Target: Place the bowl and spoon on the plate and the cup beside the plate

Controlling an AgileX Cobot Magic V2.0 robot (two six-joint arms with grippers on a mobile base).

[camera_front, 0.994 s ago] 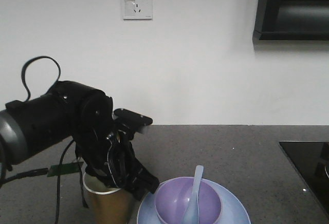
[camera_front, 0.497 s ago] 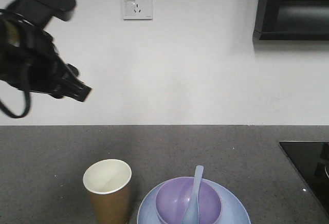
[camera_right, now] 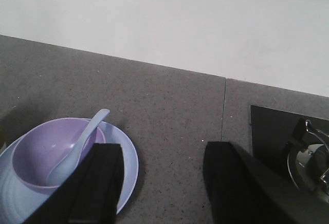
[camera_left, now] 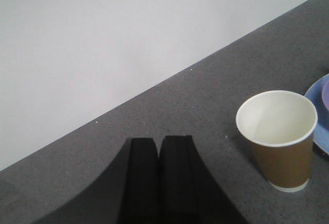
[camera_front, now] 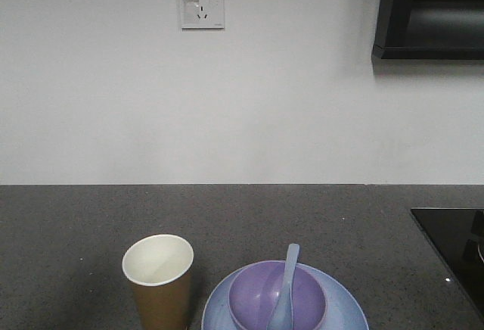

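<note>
Stretching across every view, the dark speckled counter (camera_front: 318, 216) meets a white wall (camera_front: 287, 103) carrying a socket (camera_front: 201, 4), with a black cabinet (camera_front: 431, 12) at the far right and a glossy black hob (camera_front: 454, 243) set into the counter on the right. At the near edge sits the plate (camera_front: 344, 307), holding the bowl (camera_front: 249, 292); the spoon (camera_front: 286, 284) lies in the bowl, its handle leaning over the far rim. Just left of the plate stands the cup (camera_front: 159, 281), upright, apart from the rim. Left gripper (camera_left: 159, 175) hangs left of the cup, fingers pressed together, holding nothing. Right gripper (camera_right: 162, 183) hovers beside the plate's right side, fingers spread wide, holding nothing.
</note>
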